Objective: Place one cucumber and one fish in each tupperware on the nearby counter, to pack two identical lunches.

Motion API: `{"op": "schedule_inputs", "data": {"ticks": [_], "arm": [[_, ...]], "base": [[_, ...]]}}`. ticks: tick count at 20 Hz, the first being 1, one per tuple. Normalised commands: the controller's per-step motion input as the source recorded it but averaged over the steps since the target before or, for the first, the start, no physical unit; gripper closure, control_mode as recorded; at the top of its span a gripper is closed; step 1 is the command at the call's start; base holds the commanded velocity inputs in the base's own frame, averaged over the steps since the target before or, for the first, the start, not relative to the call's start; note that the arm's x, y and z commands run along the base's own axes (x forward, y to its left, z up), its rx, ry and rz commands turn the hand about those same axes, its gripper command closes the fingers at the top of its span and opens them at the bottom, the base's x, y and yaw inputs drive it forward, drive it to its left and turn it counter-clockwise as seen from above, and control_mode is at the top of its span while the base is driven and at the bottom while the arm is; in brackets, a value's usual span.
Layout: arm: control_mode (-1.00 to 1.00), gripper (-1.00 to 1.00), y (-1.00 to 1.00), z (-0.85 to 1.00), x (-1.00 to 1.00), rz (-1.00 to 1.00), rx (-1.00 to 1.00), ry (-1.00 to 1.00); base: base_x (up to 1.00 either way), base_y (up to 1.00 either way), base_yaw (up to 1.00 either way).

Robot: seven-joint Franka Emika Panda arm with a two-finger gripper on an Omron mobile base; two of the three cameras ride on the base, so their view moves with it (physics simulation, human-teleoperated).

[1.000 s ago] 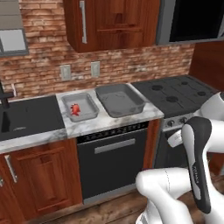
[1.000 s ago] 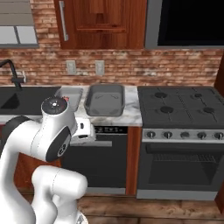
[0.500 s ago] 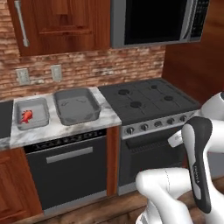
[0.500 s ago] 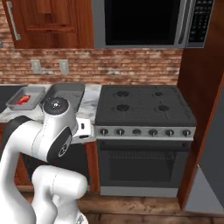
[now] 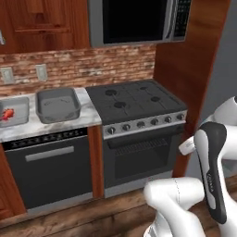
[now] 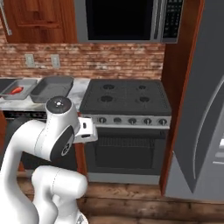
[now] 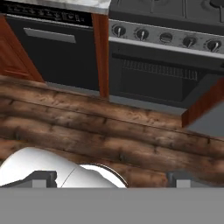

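**Two tubs on the counter, arm folded low in front of the stove**

The larger tupperware sits on the white marbled counter, near its right end and just beside the black stovetop. The smaller tupperware lies to its left, close alongside, with a red item inside it; what that item is cannot be told. The larger tub looks empty. A narrow strip of bare counter runs in front of both tubs to the pale edge.

Below the counter is a dark dishwasher front; below the stovetop, the oven door. A microwave hangs over the stove, and a grey refrigerator stands to the right.

The gripper points at the wooden floor, its fingers wide apart and holding nothing.
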Motion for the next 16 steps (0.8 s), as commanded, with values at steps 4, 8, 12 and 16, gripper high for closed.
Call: {"op": "schedule_inputs", "data": {"ticks": [4, 8, 12, 16], "arm": [[1.0, -1.0, 0.0, 0.0, 0.0, 0.0, 0.0, 0.0], [1.0, -1.0, 0.0, 0.0, 0.0, 0.0, 0.0, 0.0], [1.0, -1.0, 0.0, 0.0, 0.0, 0.0, 0.0, 0.0], [1.0, -1.0, 0.0, 0.0, 0.0, 0.0, 0.0, 0.0]], "base": [[-0.93, -0.3, 0.09], [-0.76, -0.61, 0.07], [-0.11, -0.99, 0.01], [0.0, -1.0, 0.0]]}}
